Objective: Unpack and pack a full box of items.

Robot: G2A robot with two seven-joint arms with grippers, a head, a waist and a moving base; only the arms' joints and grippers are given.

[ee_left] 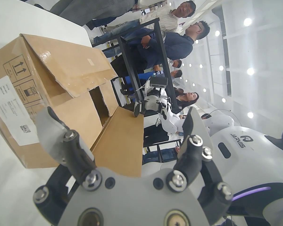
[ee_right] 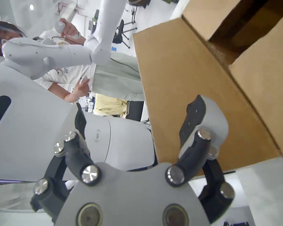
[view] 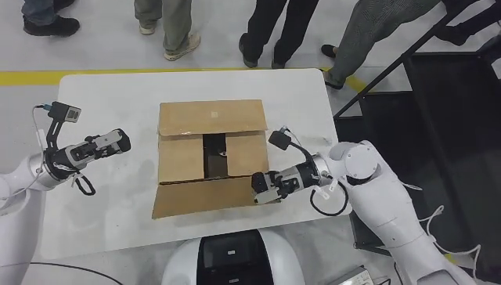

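Note:
A brown cardboard box (view: 184,160) stands mid-table, and its far and near outer flaps are folded outward. The two inner flaps lie nearly flat, leaving a dark gap (view: 213,156) between them. What is inside is hidden. My right gripper (view: 262,189) is open at the right end of the near flap (view: 200,197). In the right wrist view the flap (ee_right: 179,71) has its edge between the spread fingers of that gripper (ee_right: 139,116). My left gripper (view: 121,140) hangs open left of the box, a short way off. It (ee_left: 120,125) faces the labelled box side (ee_left: 11,99).
The white table (view: 102,97) has bare room left of the box and beyond it. A black metal rack (view: 438,113) stands off the table's right side. Several people stand along the far edge, not touching anything.

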